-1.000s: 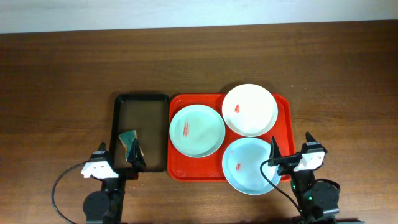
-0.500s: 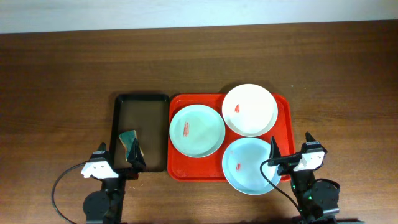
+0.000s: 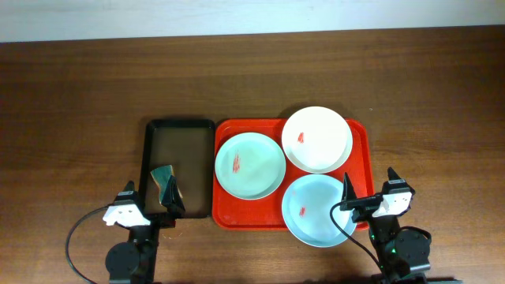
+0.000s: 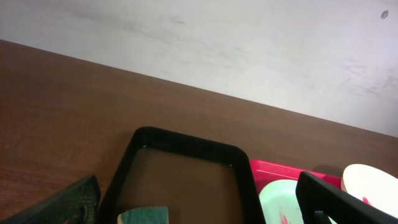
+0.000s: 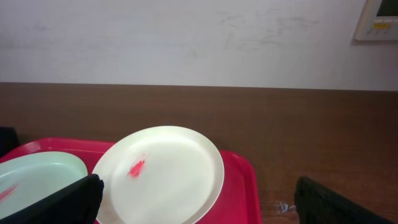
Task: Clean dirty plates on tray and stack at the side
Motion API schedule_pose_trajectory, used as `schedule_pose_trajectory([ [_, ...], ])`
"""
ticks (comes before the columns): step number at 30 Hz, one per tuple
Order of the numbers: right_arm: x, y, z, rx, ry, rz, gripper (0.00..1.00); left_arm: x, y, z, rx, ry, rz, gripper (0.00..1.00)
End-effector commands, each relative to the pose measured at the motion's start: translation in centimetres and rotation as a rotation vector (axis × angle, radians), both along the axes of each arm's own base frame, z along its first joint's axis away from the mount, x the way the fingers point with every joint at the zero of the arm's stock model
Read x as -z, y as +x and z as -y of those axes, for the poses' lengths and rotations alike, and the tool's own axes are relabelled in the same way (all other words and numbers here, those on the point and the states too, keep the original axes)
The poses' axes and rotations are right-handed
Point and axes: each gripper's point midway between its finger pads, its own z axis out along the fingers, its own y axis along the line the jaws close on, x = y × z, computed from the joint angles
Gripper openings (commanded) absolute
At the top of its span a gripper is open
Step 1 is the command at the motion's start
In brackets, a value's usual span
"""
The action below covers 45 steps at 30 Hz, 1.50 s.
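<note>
On the red tray (image 3: 272,214) rest the white plate (image 3: 317,140), mint plate (image 3: 250,165) and blue plate (image 3: 316,209); left gripper (image 3: 150,186) and right gripper (image 3: 368,175) stand spread, empty

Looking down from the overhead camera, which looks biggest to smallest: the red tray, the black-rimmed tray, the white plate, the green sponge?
1. red tray
2. black-rimmed tray
3. white plate
4. green sponge
</note>
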Motion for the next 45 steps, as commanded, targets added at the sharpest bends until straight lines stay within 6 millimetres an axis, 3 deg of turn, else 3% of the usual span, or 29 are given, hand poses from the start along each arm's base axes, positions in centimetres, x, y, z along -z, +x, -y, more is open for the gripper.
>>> schedule_pose_trajectory([
  [1, 0.5, 0.0, 0.3, 0.014, 0.0, -0.016, 0.98, 0.1, 0.0, -0.1, -0.004, 0.02, -0.004, 0.98],
  [30, 0.5, 0.0, 0.3, 0.015, 0.002, -0.015, 0.99, 0.1, 0.0, 0.0, -0.003, 0.02, -0.004, 0.98],
  [33, 0.5, 0.0, -0.4, -0.026, 0.029, -0.018, 0.98, 0.1, 0.0, -0.1, -0.006, 0.02, -0.004, 0.98],
  [36, 0.4, 0.0, -0.5, -0.022, 0.085, -0.022, 0.98, 0.1, -0.1, 0.8, 0.045, 0.016, -0.005, 0.99],
  [39, -1.8, -0.3, -1.1, -0.062, 0.092, 0.02, 0.98, -0.7, -0.5, 1.4, 0.083, 0.012, -0.023, 0.98],
  [45, -7.5, -2.2, -0.9, -0.063, 0.091, 0.056, 0.98, -7.1, -2.6, 1.4, 0.083, 0.013, 0.011, 0.99],
])
